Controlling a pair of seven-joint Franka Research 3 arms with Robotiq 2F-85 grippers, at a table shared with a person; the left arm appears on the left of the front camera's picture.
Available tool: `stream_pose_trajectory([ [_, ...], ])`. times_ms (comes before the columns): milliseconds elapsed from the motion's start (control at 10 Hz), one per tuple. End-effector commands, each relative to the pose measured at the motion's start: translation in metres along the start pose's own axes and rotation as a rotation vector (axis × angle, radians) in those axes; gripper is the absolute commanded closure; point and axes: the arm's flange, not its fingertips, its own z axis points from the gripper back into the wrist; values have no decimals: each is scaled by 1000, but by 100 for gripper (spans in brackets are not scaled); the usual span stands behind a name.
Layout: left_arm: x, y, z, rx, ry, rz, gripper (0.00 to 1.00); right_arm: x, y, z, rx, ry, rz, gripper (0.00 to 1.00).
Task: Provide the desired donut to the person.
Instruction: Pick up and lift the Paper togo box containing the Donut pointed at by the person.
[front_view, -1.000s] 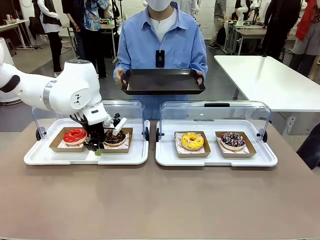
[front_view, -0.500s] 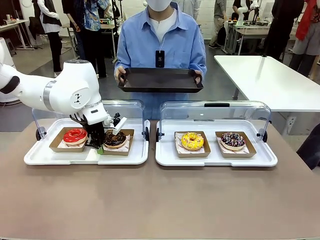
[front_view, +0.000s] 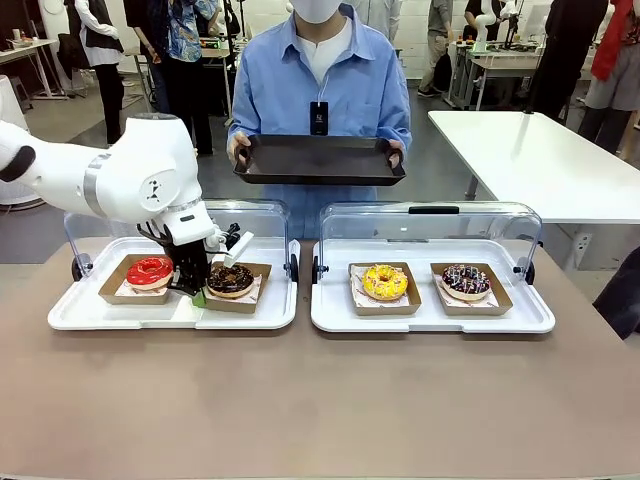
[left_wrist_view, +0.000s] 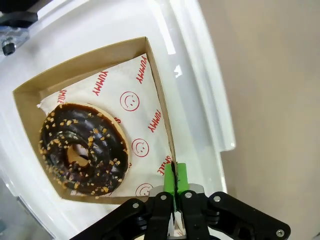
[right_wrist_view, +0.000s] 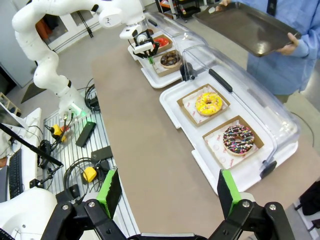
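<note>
My left gripper (front_view: 194, 291) is shut, its green pads (left_wrist_view: 181, 176) pinching the near wall of the brown cardboard box (left_wrist_view: 156, 85) that holds a chocolate donut with nut crumbs (left_wrist_view: 83, 148) (front_view: 230, 278). A red donut (front_view: 150, 271) sits in the box beside it on the left white tray (front_view: 80, 315). On the right white tray (front_view: 330, 318) lie a yellow donut (front_view: 384, 281) and a sprinkled chocolate donut (front_view: 466, 280). The person (front_view: 322, 70) stands across the table holding a dark serving tray (front_view: 320, 160) in both hands. My right gripper (right_wrist_view: 168, 192) hangs open high over the table.
Both white trays have clear lids (front_view: 430, 225) tipped open at the back. The brown tabletop (front_view: 320, 400) in front of the trays is bare. A white table (front_view: 530, 150) stands at the far right, with bystanders behind it. Cables and gear lie on the slatted metal platform beside the table.
My left arm has risen slightly and the chocolate donut's box has shifted a little with the gripper. The person's dark tray has drifted slightly left.
</note>
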Motion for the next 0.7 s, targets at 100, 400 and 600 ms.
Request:
stream_pose_trajectory([
  [100,25,-41,80,-18,95,53,100,0,0,0,8,-11,5,0],
  [400,57,-90,151,-82,106,76,100,0,0,0,8,-11,5,0],
  [600,77,-114,199,-40,122,73,100,0,0,0,8,-11,5,0],
])
